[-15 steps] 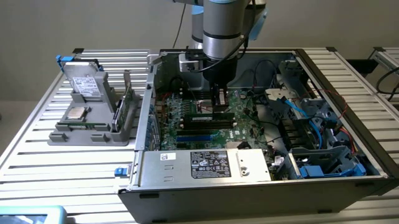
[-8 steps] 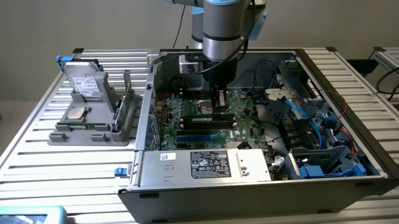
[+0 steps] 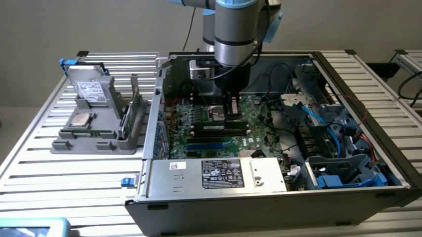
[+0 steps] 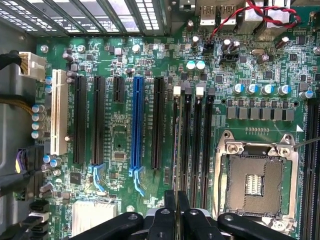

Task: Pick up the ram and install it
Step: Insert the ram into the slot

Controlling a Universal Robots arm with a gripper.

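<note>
The ram (image 3: 221, 127), a long dark-green strip with black chips and a small white label, stands on edge along a black slot of the motherboard (image 3: 197, 118) inside the open computer case. My gripper (image 3: 232, 116) reaches straight down onto its top edge, fingers shut on it. In the wrist view the ram (image 4: 176, 150) shows edge-on as a thin line along a slot with a white latch, running up from between the gripper's (image 4: 176, 195) two black fingers. I cannot tell whether it is fully seated.
The empty processor socket (image 4: 255, 180) lies beside the memory slots. A silver power supply (image 3: 218, 174) fills the case's front and cables (image 3: 316, 118) crowd the exterior view's right. Left of the case, a grey holder (image 3: 99, 143) carries a boxy drive (image 3: 92, 91), a square silver chip (image 3: 81, 120) and another green strip (image 3: 130, 116).
</note>
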